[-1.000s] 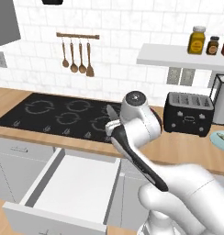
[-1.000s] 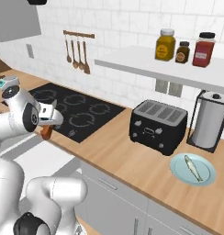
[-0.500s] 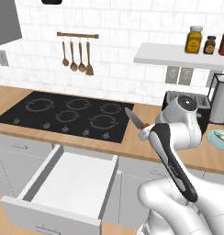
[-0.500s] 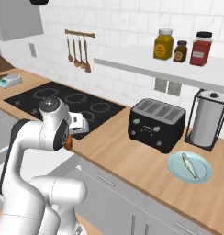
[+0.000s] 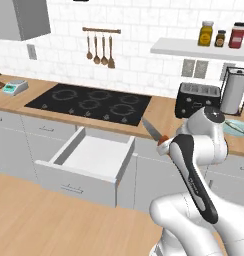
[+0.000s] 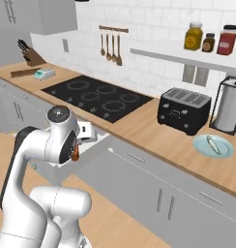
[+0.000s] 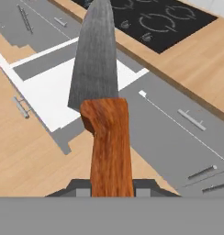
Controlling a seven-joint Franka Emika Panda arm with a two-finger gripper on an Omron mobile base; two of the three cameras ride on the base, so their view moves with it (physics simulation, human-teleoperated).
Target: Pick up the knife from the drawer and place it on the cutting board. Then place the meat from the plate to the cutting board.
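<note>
The jaws (image 7: 111, 183) are clamped on the orange-brown wooden handle of the knife (image 7: 102, 92), held in the air above the kitchen floor in front of the grey cabinets. In the hand view the grain of the handle runs straight up from between the fingers, and the broad, brushed grey-silver blade tapers to a point beyond them, its long axis in line with the jaws. In the left base view the knife (image 5: 153, 131) sticks out from the jaws toward the black hob (image 5: 91, 101), tip raised. The drawer (image 5: 89, 159) stands pulled out beyond the blade tip, a shallow rectangular box with a plain white inside and light grey front. The round light blue plate (image 6: 213, 146) lies on the pale wooden bench (image 6: 154, 131) well away from the jaws, past the black toaster (image 6: 184, 110), with the pale elongated meat (image 6: 212, 144) resting on it.
</note>
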